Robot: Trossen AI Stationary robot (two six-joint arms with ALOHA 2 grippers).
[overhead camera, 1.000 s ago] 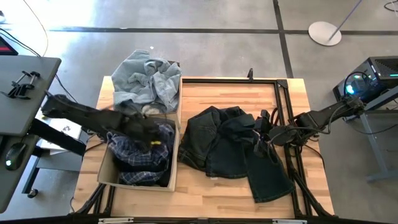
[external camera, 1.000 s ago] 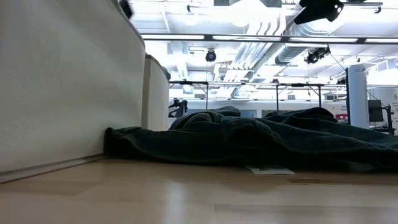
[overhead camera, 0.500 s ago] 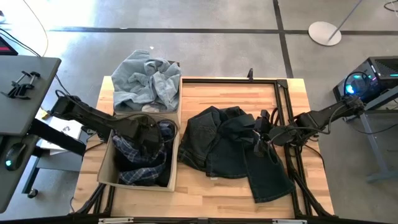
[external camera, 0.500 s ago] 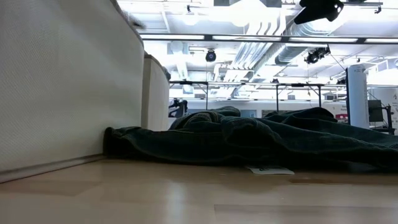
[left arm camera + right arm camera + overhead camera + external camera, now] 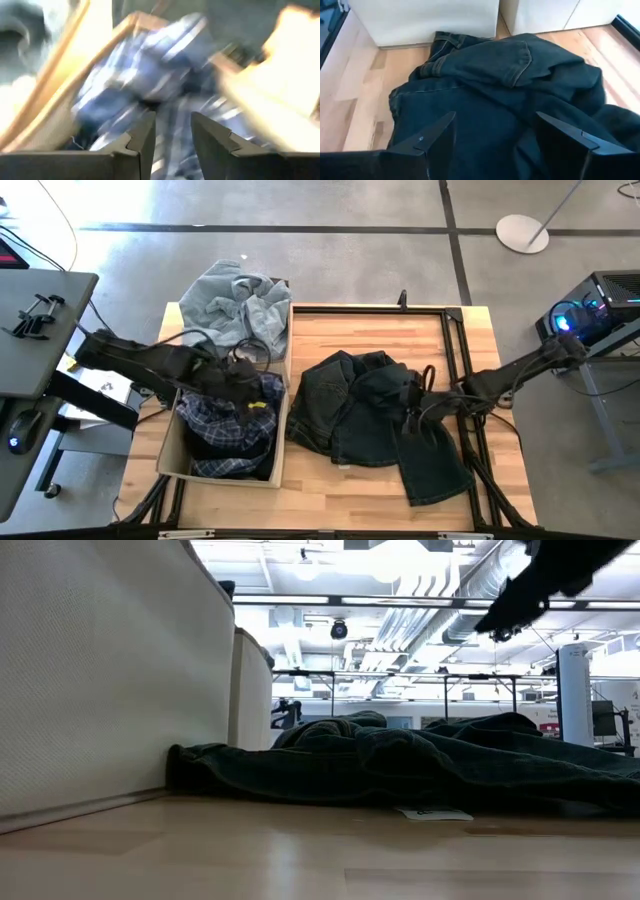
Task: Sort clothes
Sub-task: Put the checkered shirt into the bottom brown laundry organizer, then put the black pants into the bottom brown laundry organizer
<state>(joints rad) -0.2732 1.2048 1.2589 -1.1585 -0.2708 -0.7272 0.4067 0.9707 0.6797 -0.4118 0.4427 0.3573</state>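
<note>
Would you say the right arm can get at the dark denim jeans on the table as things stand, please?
Probably yes. The right tool hangs open just above the crumpled dark denim jeans, and nothing lies between them; the left tool is away over the plaid shirt in the near beige fabric bin.

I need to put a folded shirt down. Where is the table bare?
Bare wood lies between the dark denim pile and the table's near edge, and beyond the pile toward the far frame. Crowded: both bins, the plaid bin and the pale denim bin, are full.
</note>
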